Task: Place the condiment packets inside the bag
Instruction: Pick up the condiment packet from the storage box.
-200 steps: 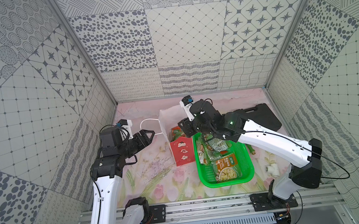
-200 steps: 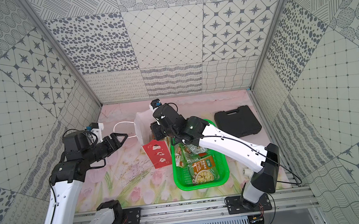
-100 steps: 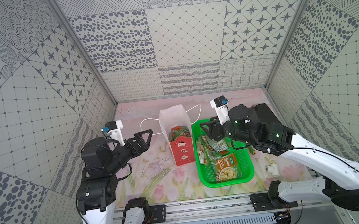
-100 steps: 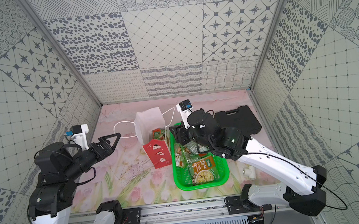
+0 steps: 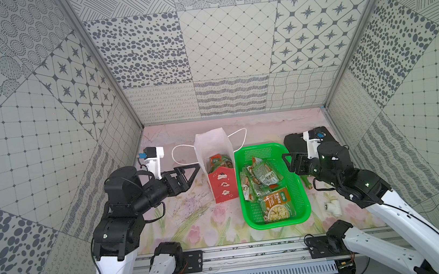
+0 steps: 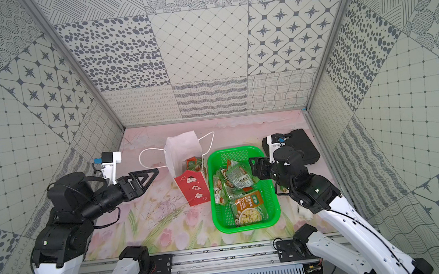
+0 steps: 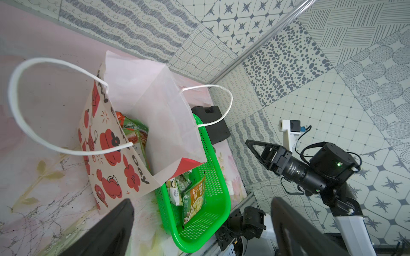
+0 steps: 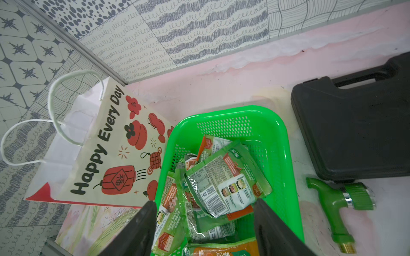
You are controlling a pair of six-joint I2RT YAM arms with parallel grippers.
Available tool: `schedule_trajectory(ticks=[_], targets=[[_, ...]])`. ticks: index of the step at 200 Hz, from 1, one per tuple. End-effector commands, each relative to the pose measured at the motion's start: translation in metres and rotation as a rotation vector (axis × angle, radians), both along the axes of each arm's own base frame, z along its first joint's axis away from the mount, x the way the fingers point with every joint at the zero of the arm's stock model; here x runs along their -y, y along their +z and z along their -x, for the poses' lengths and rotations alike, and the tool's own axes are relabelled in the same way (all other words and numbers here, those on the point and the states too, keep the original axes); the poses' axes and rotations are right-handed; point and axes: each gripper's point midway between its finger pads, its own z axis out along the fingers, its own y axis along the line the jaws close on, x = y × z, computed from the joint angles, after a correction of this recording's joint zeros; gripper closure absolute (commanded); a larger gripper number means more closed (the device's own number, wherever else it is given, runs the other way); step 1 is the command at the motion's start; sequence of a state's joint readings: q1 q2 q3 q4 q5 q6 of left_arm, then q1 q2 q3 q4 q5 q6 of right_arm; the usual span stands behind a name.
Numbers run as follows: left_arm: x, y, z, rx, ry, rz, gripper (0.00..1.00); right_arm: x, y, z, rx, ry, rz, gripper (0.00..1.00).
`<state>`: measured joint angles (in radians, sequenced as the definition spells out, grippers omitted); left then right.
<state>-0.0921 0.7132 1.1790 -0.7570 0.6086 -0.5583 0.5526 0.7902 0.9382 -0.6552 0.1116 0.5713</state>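
Note:
The bag stands open beside the green basket, and green condiment packets show inside its mouth. Several more packets lie heaped in the basket, a large one nearest the front. My left gripper hangs open just left of the bag, holding nothing. In the left wrist view its fingers frame the bag. My right gripper is open at the basket's right side. In the right wrist view it hovers empty over the basket's packets.
A black case lies at the back right beyond the basket. A green tap fitting and a small white fitting lie right of the basket. The bag's cord handles splay out to both sides.
My right gripper swung from over the bag's mouth to the basket's right side and opened. My left gripper moved slightly closer to the bag.

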Motion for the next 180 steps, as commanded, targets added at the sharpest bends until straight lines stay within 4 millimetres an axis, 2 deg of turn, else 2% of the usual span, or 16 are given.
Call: schedule_trajectory(ticks=[1, 35, 61, 81, 94, 134, 180], targets=[[0.028, 0.003, -0.001, 0.034, -0.111, 0.01, 0.03, 0.004, -0.005, -0.001, -0.011, -0.009, -0.051, 0.27], [0.062, -0.005, 0.008, 0.063, -0.21, -0.091, 0.08, 0.013, -0.02, -0.006, -0.053, -0.028, -0.051, 0.22], [0.1, -0.017, 0.019, 0.077, -0.321, -0.189, 0.11, 0.02, -0.029, -0.008, -0.075, -0.047, -0.053, 0.15], [0.128, -0.033, 0.026, 0.068, -0.402, -0.272, 0.15, 0.025, -0.038, -0.009, -0.097, -0.06, -0.057, 0.09], [0.144, -0.046, 0.03, 0.046, -0.453, -0.315, 0.22, 0.028, -0.042, -0.009, -0.109, -0.067, -0.065, 0.04], [0.182, -0.086, 0.04, -0.053, -0.575, -0.395, 0.3, 0.035, -0.052, -0.006, -0.127, -0.076, -0.085, 0.03], [0.209, -0.127, 0.037, -0.138, -0.606, -0.481, 0.35, 0.041, -0.055, -0.003, -0.132, -0.084, -0.105, 0.03]])
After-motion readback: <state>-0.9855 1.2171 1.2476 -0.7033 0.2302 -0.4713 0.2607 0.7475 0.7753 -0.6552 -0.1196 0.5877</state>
